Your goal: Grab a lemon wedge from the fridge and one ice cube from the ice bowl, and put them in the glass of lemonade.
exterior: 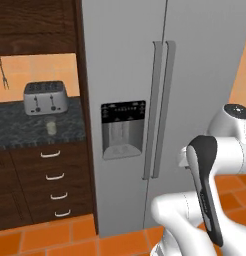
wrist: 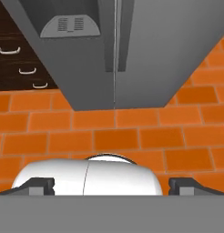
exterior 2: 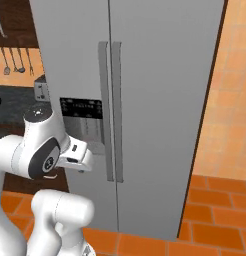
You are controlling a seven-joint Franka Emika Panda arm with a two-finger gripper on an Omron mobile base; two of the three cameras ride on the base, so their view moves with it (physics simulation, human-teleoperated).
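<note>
The toaster (exterior: 44, 97) stands on the dark speckled table (exterior: 25, 127) at the far left, at about 9 o'clock from the fridge. Directly in front of the toaster, near the table's front edge, stands the glass of lemonade (exterior: 51, 127), upright and apart from the toaster. Below the table, a column of four dark wood drawers (exterior: 54, 185) carries pale curved handles. Hanging utensils (exterior 2: 15, 60) show against the orange wall above the table.

The fridge (exterior: 195, 75) occupies the centre of the scene, with both doors closed. The black dispenser panel (exterior: 123, 111) sits in the left door, with a recessed bay beneath it. Two long vertical handles (exterior: 162, 110) run side by side along the seam between the doors. The lemon wedge is not visible; the closed doors hide the interior.

The orange tiled floor (wrist: 132, 136) extends in front of the fridge base, and an orange tiled wall (exterior 2: 230, 100) stands at 3 o'clock from the fridge.

The claw (wrist: 113, 185) is fully spread. Its dark fingertips (wrist: 39, 185) sit wide apart and nothing lies between them. It points down toward the floor just in front of the fridge, clear of the doors and handles.
</note>
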